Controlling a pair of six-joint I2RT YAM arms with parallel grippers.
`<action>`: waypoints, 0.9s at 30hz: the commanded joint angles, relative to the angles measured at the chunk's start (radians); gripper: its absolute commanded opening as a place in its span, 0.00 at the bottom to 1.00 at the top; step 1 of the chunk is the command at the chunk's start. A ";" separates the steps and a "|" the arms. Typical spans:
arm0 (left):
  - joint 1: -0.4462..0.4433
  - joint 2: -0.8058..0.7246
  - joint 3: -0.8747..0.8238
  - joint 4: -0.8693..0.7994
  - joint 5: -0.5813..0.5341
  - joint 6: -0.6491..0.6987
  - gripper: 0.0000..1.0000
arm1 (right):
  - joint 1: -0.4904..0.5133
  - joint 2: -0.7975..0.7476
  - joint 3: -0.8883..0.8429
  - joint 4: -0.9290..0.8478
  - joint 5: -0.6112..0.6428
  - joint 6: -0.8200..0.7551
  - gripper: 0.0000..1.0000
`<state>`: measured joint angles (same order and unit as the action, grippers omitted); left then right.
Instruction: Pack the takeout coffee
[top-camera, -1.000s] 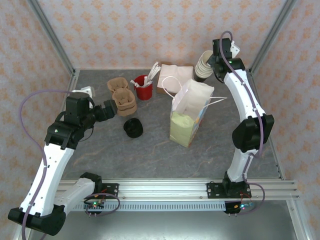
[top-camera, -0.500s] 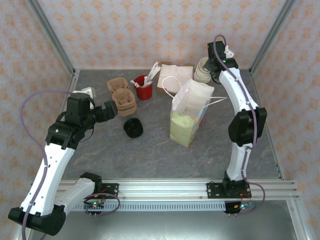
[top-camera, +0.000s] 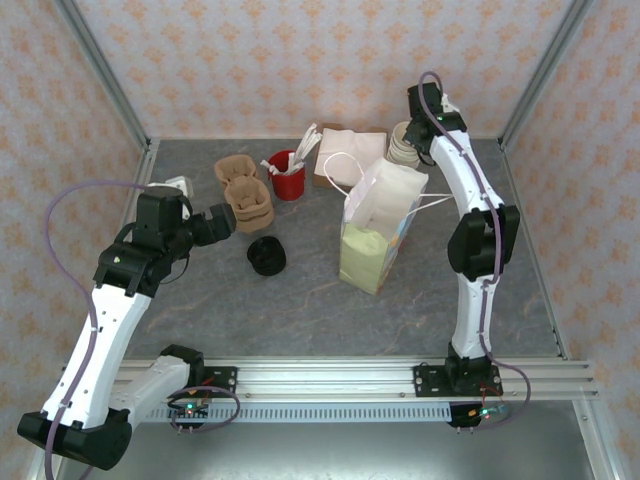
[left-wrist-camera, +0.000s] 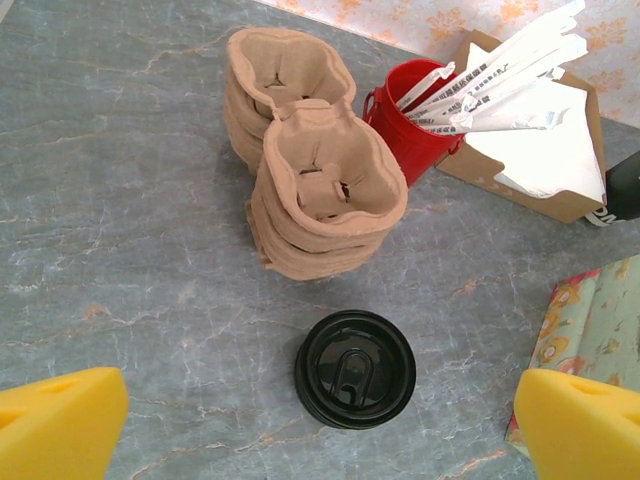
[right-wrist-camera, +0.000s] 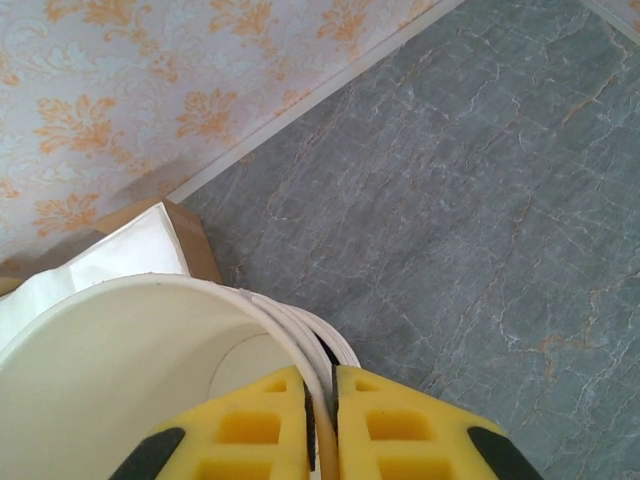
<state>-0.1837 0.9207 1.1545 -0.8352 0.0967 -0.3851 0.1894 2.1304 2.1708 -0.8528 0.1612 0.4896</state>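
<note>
Takeout coffee (left-wrist-camera: 354, 369) lids stacked on table, left gripper (top-camera: 221, 221) spread wide, right gripper (right-wrist-camera: 320, 388) pinching cup stack (right-wrist-camera: 110, 350) rim

Place, as I log it from my feeds: robot lab test cell dressed as café counter. Evidence: aluminium frame posts (top-camera: 106, 70), wallpaper-print panels (top-camera: 250, 60) for walls, stone-look table (top-camera: 300, 300), mounting rail (top-camera: 330, 375) carrying left arm (top-camera: 100, 330) and right arm (top-camera: 480, 240). Props: paper bag (top-camera: 375, 240), pulp cup carriers (top-camera: 245, 190), red bucket (top-camera: 288, 182) of wrapped straws, napkin box (top-camera: 345, 150), stack of paper cups (top-camera: 402, 148).
</note>
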 joint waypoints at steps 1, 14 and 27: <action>-0.006 0.001 0.004 -0.043 -0.001 -0.007 1.00 | 0.005 0.010 0.049 -0.019 0.021 -0.012 0.15; -0.005 -0.006 0.023 -0.063 0.003 -0.018 1.00 | 0.004 0.030 0.086 -0.027 0.015 -0.009 0.24; -0.006 -0.024 0.005 -0.071 -0.006 -0.015 1.00 | 0.004 0.049 0.096 -0.037 0.008 -0.003 0.25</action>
<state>-0.1837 0.9115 1.1549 -0.8791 0.0967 -0.3954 0.1894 2.1593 2.2349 -0.8608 0.1608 0.4862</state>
